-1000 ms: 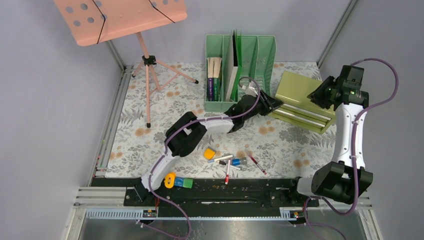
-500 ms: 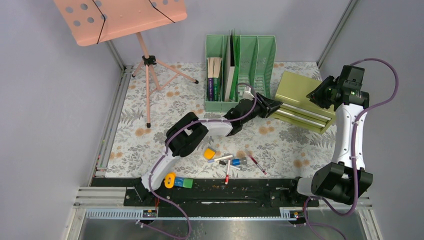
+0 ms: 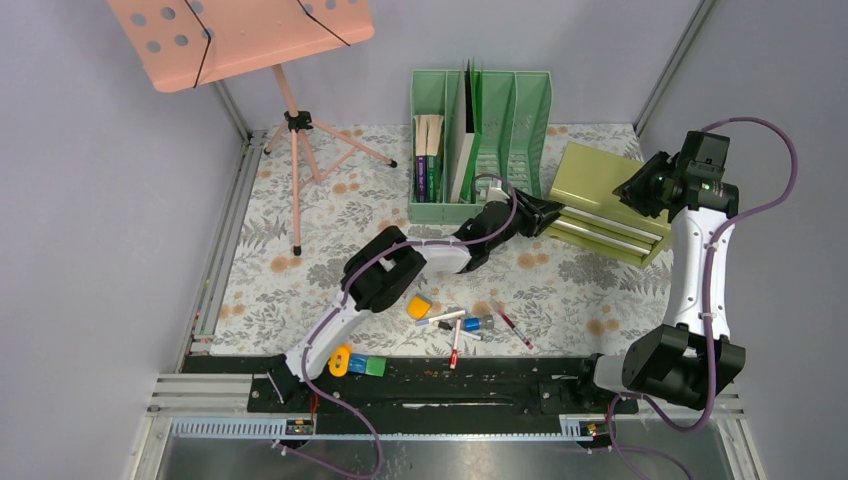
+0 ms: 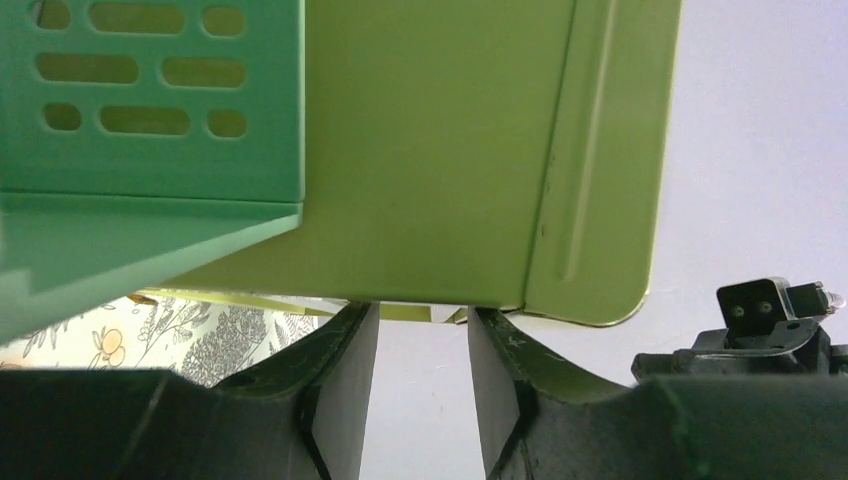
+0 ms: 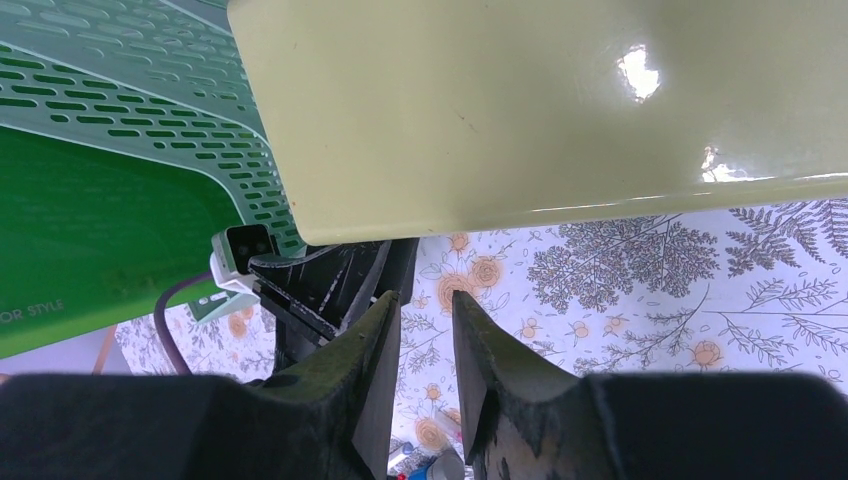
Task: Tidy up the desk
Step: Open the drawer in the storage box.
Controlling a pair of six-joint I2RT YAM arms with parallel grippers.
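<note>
The left arm (image 3: 440, 250) has dipped and turned a little, keeping the left jaws, narrowly parted and empty, at the rounded corner of the glossy olive drawer box (image 3: 600, 172). The right jaws, a slim gap between them, hang over that box. It sits far right on the flat, fern-printed cloth surface (image 3: 300, 290).

At the back middle of the tabletop (image 3: 300, 290) we find the file rack (image 3: 520, 110), with books (image 3: 429, 150) standing in its leftmost compartment. The drawer box (image 3: 600, 175) lies just right of the rack, set askew. The music stand (image 3: 298, 122) stands at the back left. Pens (image 3: 455, 320) lie scattered near the front middle. The left hand (image 3: 553, 211) sits between the rack and the drawer box, and the right hand (image 3: 630, 192) hangs over the box's right end.
</note>
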